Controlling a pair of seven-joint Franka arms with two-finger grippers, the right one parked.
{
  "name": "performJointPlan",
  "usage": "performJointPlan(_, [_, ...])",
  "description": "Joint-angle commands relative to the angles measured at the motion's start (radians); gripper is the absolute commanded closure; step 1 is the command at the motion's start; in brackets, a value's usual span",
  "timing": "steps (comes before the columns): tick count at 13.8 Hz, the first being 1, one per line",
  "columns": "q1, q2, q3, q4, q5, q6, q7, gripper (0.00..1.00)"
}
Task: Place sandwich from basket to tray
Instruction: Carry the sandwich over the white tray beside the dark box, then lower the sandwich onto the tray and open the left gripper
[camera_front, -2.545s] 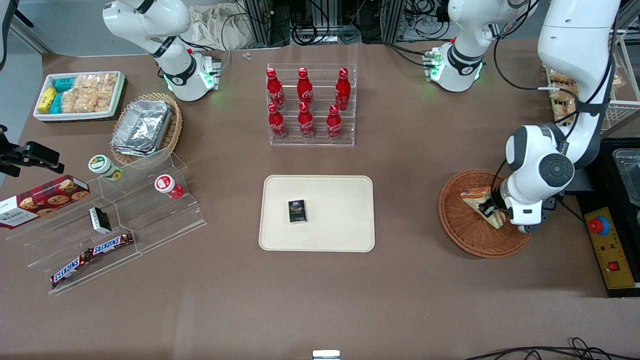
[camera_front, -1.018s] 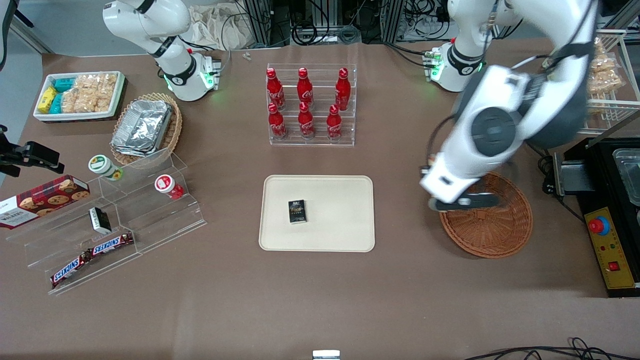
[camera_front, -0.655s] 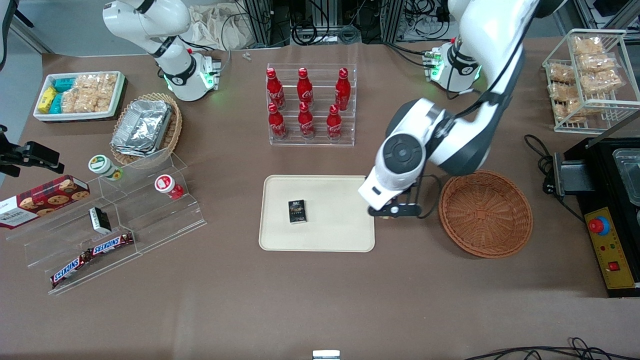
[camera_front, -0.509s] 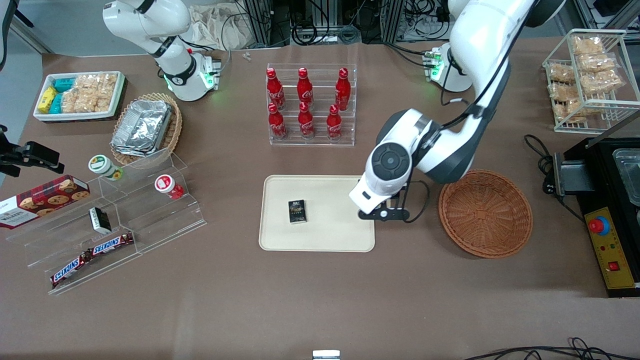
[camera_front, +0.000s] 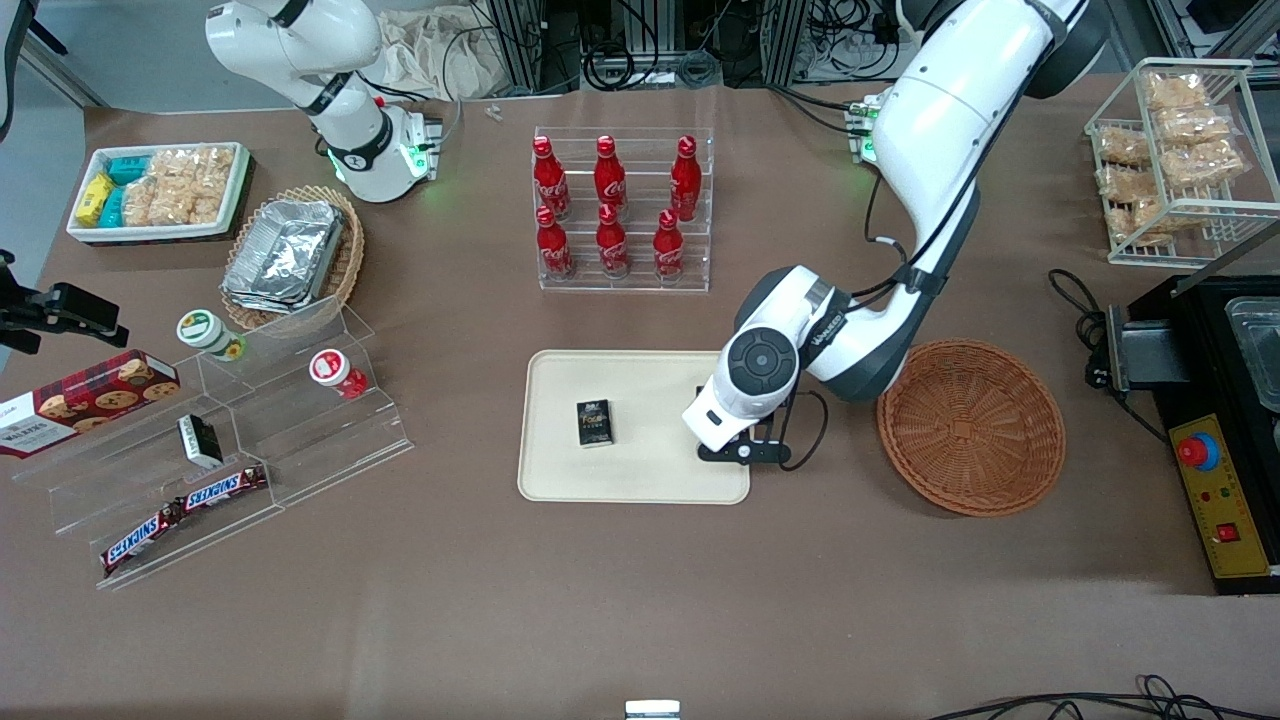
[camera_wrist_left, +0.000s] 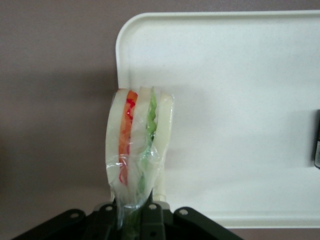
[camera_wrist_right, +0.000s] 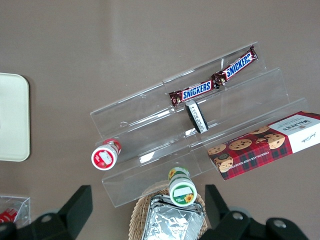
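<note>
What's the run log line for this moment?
stage: carry | hand: shut on sandwich, above tray edge | basket: empty

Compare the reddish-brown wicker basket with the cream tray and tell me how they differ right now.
The basket is round, woven and reddish-brown; the tray is rectangular, smooth and cream with rounded corners. The basket holds nothing, while the tray carries a small dark box. The gripper hangs over the tray's edge nearest the basket, shut on the sandwich; nothing hangs over the basket. Both are shallow and sit flat on the brown table.
</note>
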Motion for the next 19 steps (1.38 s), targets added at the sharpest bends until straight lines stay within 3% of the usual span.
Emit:
performJointPlan(1, [-0.015, 0.034, 0.006, 0.031, -0.002, 0.017, -0.013, 1.0])
performJointPlan(3, [-0.015, 0.054, 0.003, 0.031, -0.002, 0.052, -0.012, 1.0])
performJointPlan(4, [-0.015, 0.059, 0.001, 0.032, -0.002, 0.064, -0.013, 0.92])
performJointPlan(5, [-0.015, 0.066, -0.007, 0.036, -0.002, 0.064, -0.015, 0.76])
performJointPlan(6, [-0.014, 0.066, -0.02, 0.036, -0.003, 0.064, -0.021, 0.47])
performJointPlan(7, [-0.014, 0.065, -0.02, 0.037, -0.003, 0.064, -0.036, 0.28])
performJointPlan(8, [-0.014, 0.059, -0.02, 0.037, -0.002, 0.063, -0.044, 0.0])
performJointPlan(13, [0.005, -0.068, -0.031, 0.028, -0.002, -0.056, -0.026, 0.0])
performJointPlan(15, [0.031, -0.183, -0.028, -0.01, -0.002, -0.144, -0.012, 0.0])
performJointPlan(19, [0.138, -0.502, -0.03, -0.24, -0.027, -0.199, 0.042, 0.0])
